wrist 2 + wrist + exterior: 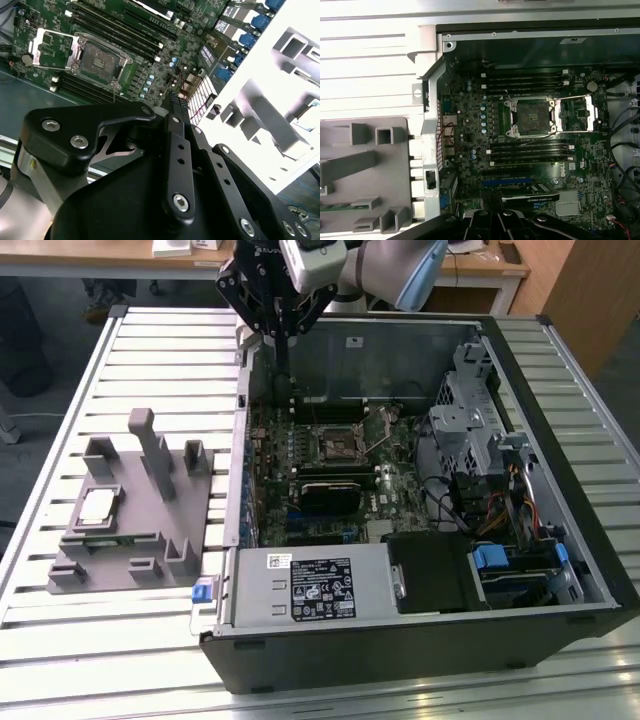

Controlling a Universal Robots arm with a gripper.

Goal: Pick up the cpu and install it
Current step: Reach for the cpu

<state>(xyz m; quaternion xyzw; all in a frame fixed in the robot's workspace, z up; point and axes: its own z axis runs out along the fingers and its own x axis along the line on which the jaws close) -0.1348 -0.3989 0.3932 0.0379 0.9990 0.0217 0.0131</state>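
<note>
The cpu [97, 507], a small flat square with a silver-white top, lies in a recess of the grey holder block [150, 490] on the exterior view's left, outside the computer case. My gripper [284, 372] hangs over the back left corner of the open case, far from the cpu. Its fingers are shut with nothing between them, as both wrist views show [176, 100] [492, 198]. The motherboard socket [335, 445] [530, 117] [100, 61] sits empty, with its metal cover plate [580, 112] swung open beside it.
The open black case [560, 570] has tall walls around the motherboard. A power supply [315, 585] lies along its near edge and drive cages and cables [480, 440] at the exterior view's right. A green memory stick [335, 206] rests in the holder block. Everything stands on a slatted metal table [150, 350].
</note>
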